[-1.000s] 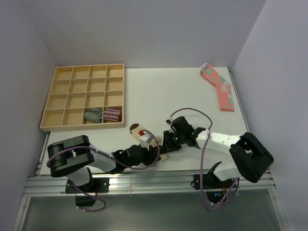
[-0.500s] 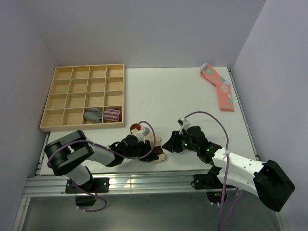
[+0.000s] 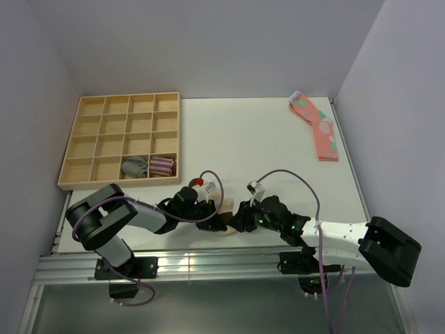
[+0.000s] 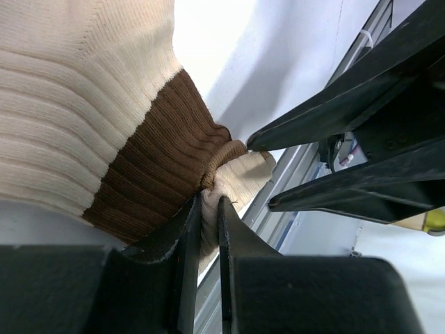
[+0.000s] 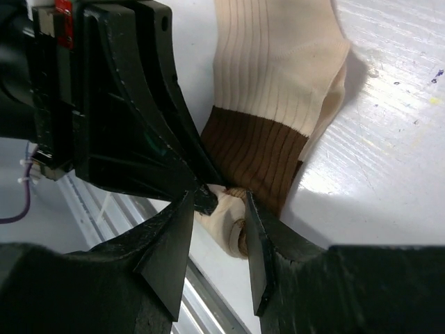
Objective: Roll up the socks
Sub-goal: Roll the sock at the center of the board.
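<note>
At the near edge of the tabletop, just before the metal rail, lie the beige socks. They are between the two hands. Their end with the dark brown band points to the near edge, and the ribbed cream body goes from there toward the far side, so the long axis runs about near to far. In the top view the arms cover most of it.

Below the band the cream fabric is gathered in a small lump. The left hand comes from the left side and its fingers are almost together, pinched on this cream fabric just beside the band. The right hand comes from the right side. Its fingers are apart and stand one on each side of the lump, and I see no grip on it. The tips of the two hands are very near to each other, at the same end of the socks.

Farther back on the left is a wooden tray with sixteen compartments. In its nearest row a grey rolled sock sits in the third compartment from the left, and a purple-striped rolled sock sits in the fourth one, at the corner. The other compartments show only bare wood.

Far at the right back corner, well apart from all this, pink socks with green spots lie flat.
</note>
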`<state>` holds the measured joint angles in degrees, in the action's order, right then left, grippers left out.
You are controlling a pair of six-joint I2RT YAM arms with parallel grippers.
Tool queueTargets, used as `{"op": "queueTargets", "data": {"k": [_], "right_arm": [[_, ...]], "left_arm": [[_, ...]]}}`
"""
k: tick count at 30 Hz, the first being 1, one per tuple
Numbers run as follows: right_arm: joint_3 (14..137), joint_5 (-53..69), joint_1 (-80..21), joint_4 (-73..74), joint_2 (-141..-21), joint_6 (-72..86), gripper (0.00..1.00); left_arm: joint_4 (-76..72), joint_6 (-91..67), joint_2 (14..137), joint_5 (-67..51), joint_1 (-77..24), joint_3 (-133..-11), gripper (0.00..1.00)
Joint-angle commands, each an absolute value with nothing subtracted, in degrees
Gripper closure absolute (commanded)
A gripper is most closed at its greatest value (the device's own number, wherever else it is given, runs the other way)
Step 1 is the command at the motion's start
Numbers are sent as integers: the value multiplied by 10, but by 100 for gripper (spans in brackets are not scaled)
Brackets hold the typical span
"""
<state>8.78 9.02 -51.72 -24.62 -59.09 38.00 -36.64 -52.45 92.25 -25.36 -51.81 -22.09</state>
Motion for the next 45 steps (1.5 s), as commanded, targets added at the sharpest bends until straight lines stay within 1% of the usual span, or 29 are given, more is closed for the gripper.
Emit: {"op": "queueTargets", "data": {"k": [1, 5, 17, 19, 20, 21, 23, 24, 26, 27, 29, 31, 32, 34, 36, 38, 42, 45], "right_arm": [[88, 44, -533, -298, -613, 383, 57], [84, 26, -544, -302, -632, 385, 57], [59, 4, -570, -310, -633, 401, 57], [63, 1, -571, -302, -637, 403, 58], [65, 2, -572, -296, -639, 407, 60], [69, 2, -572, -287, -642, 410, 68], [89, -16, -572, -246, -650, 415, 78], [95, -18, -572, -232, -653, 421, 88], [120, -39, -573, -167, -661, 432, 93], [141, -42, -572, -141, -664, 442, 96], [164, -45, -571, -66, -675, 450, 97], [199, -42, -572, -3, -687, 462, 98], [212, -33, -570, 26, -692, 466, 99], [242, -20, -563, 79, -712, 467, 99], [263, -6, -555, 104, -726, 466, 99], [270, 5, -544, 120, -746, 462, 100], [289, 34, -531, 140, -784, 450, 100], [301, 54, -516, 149, -807, 436, 100]], "left_arm": [[-266, -512, 947, -269, -511, -206, 100], [-272, -515, 948, -279, -503, -203, 100], [-300, -537, 975, -286, -496, -207, 100], [-304, -541, 976, -287, -496, -207, 100], [-304, -541, 976, -286, -496, -206, 100], [-304, -541, 975, -285, -496, -206, 100], [-309, -541, 969, -281, -496, -202, 100], [-311, -540, 966, -276, -496, -201, 100], [-311, -538, 956, -268, -496, -200, 99], [-312, -534, 954, -260, -496, -200, 97], [-308, -531, 939, -248, -499, -198, 93], [-297, -522, 920, -220, -504, -199, 85], [-291, -519, 914, -207, -508, -200, 79], [-281, -514, 889, -168, -518, -200, 75], [-270, -506, 868, -142, -528, -203, 69], [-242, -493, 837, -85, -549, -210, 65], [-212, -477, 781, 1, -584, -212, 63], [-200, -461, 738, 103, -626, -206, 62]]}}
